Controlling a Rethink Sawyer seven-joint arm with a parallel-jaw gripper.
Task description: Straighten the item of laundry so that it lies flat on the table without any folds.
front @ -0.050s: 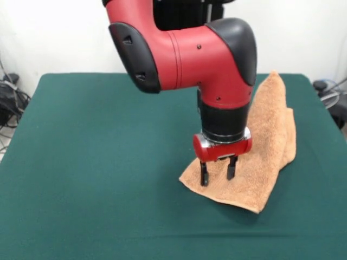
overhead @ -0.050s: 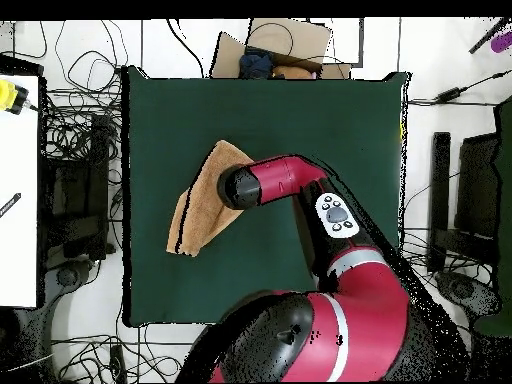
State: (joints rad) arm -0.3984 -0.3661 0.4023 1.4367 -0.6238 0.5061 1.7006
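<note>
Right now the orange-tan terry towel [front @ -0.050s: 268, 141] lies folded and rumpled on the dark green table [front @ -0.050s: 92, 162], not flat. In the front view it forms a long strip running from the table's far right part down toward the middle, with a doubled layer along its right side and a pointed corner nearest the camera. The red and black Sawyer arm [front @ -0.050s: 190, 51] comes down from above, and the gripper [front @ -0.050s: 217, 174] sits over the towel's near left corner. Its two black fingers [front @ -0.050s: 204, 177] stand apart with a gap of towel visible between them; tips look down at or touching the cloth, nothing clamped. In the overhead view the towel [overhead @ -0.050s: 200, 205] sits left of the table's [overhead @ -0.050s: 330, 130] centre, elongated and tilted, with the arm's [overhead @ -0.050s: 290, 180] black wrist covering its right edge; the gripper itself is hidden there. Cables and a cardboard box [overhead @ -0.050s: 285, 45] surround the table.
</note>
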